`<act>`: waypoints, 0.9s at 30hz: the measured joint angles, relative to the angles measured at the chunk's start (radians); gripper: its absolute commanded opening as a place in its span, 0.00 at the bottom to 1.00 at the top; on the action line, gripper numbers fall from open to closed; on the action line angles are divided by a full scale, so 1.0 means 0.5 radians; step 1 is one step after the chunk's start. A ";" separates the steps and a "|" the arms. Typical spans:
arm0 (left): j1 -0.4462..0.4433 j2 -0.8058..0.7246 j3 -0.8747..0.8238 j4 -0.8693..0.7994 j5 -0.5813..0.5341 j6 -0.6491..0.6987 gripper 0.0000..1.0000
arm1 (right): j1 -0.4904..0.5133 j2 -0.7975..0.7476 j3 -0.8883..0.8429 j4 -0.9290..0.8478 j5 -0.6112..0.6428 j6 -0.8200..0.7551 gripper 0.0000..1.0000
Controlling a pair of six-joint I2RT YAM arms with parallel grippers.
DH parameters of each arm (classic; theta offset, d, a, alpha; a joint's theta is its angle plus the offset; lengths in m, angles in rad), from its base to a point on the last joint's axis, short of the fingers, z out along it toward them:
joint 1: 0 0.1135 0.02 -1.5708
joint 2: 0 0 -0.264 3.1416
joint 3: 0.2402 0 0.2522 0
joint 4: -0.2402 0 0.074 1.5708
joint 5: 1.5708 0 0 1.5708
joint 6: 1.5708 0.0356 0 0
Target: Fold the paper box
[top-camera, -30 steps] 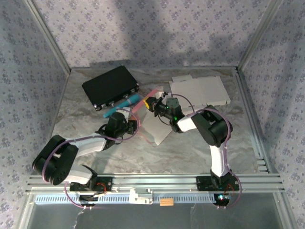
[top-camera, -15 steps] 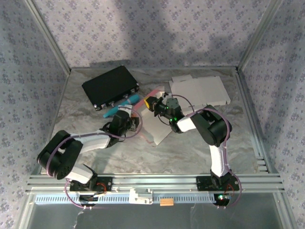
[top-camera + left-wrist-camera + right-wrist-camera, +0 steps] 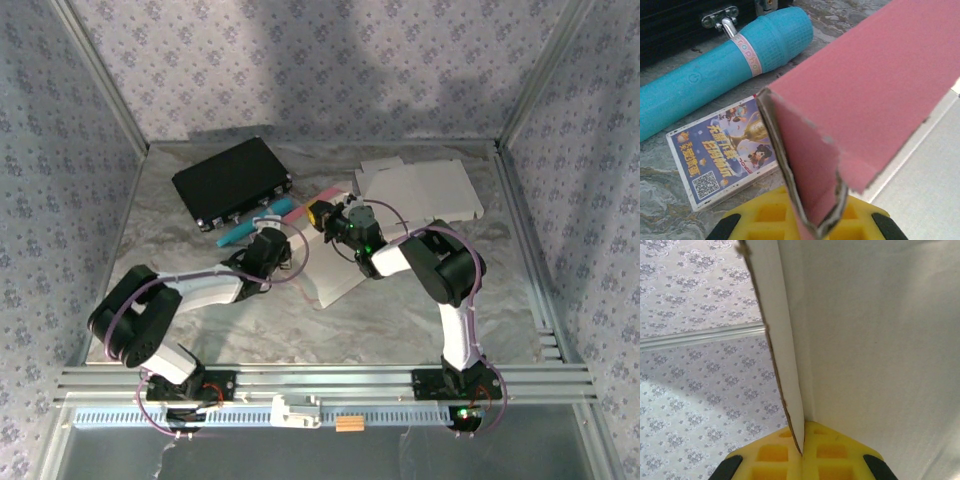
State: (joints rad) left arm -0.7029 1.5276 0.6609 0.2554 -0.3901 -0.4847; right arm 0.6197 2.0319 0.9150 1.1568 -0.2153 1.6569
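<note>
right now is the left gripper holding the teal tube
No, the left gripper is shut on the pink box flap, while the teal tube lies on the table beyond it.

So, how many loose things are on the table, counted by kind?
black case: 1
teal tube: 1
printed card: 1
pink paper box: 1
stack of flat white boxes: 1
Total: 5

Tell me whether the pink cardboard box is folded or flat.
Partly folded: the pink cardboard box bends sharply along a crease above the left hand.
</note>
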 measured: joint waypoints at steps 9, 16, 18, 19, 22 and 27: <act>-0.125 0.214 0.391 -0.537 -0.420 -0.291 0.00 | 0.002 0.002 0.016 -0.017 0.038 0.008 0.00; -0.211 0.486 0.816 -1.144 -0.706 -0.668 0.00 | 0.004 0.002 0.027 -0.038 0.051 0.022 0.00; -0.223 0.513 0.862 -1.235 -0.735 -0.748 0.00 | 0.010 0.002 0.027 -0.040 0.050 0.023 0.00; -0.224 0.526 0.885 -1.276 -0.746 -0.780 0.00 | 0.014 0.002 0.027 -0.041 0.051 0.024 0.00; -0.224 0.555 0.919 -1.331 -0.772 -0.834 0.00 | 0.018 0.002 0.027 -0.044 0.050 0.030 0.00; -0.233 0.584 0.954 -1.390 -0.805 -0.868 0.00 | 0.019 0.002 0.027 -0.048 0.050 0.032 0.12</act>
State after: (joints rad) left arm -0.8192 1.8194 1.1378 -0.4397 -0.7925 -0.9188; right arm 0.6292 2.0327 0.9283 1.1328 -0.1905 1.6730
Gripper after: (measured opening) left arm 0.080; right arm 0.067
